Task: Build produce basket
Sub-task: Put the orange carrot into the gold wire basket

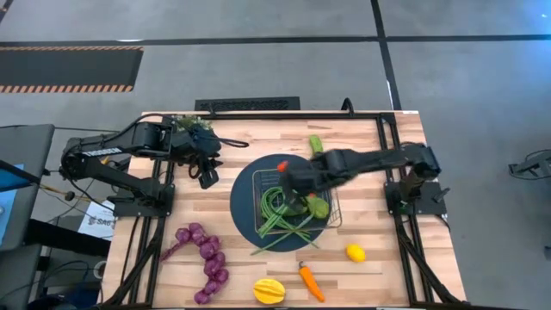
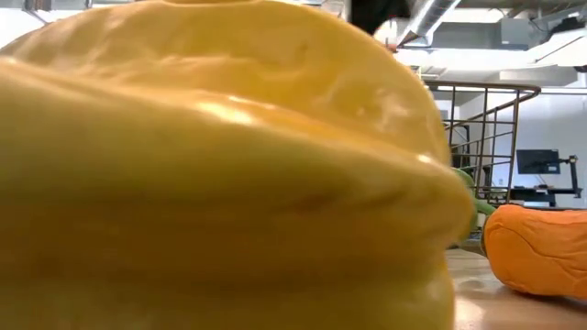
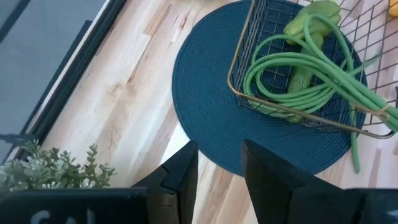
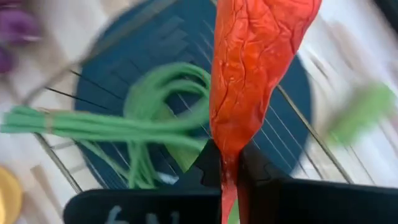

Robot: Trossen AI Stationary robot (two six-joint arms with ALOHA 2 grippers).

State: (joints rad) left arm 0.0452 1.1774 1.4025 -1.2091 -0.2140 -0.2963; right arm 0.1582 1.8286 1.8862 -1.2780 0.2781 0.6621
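The wire-mesh basket (image 1: 332,207) stands on a dark blue round mat (image 1: 245,207). A green bean bundle (image 1: 277,211) and a green cucumber (image 1: 318,207) lie in it. My right gripper (image 1: 287,178) is over the basket's far part, shut on a red chili (image 4: 252,68). My left gripper (image 3: 217,165) is open and empty over the table beyond the mat's far left edge. On the table lie a second cucumber (image 1: 316,144), a purple onion string (image 1: 205,254), a yellow ribbed fruit (image 1: 269,291), a carrot (image 1: 310,281) and a lemon (image 1: 355,252). My right gripper pinches the chili's narrow end (image 4: 227,152) between its two fingers. The fingers come from the table's right side, slanting down. The chili sticks out past the fingertips, its wide end (image 4: 267,25) ahead, over the beans and the basket's mesh.
A small potted plant (image 1: 191,126) stands at the far left by my left arm. In the low view the yellow ribbed fruit (image 2: 220,165) fills most of the picture, with the carrot (image 2: 541,249) at its right and the basket's wire wall (image 2: 486,119) behind.
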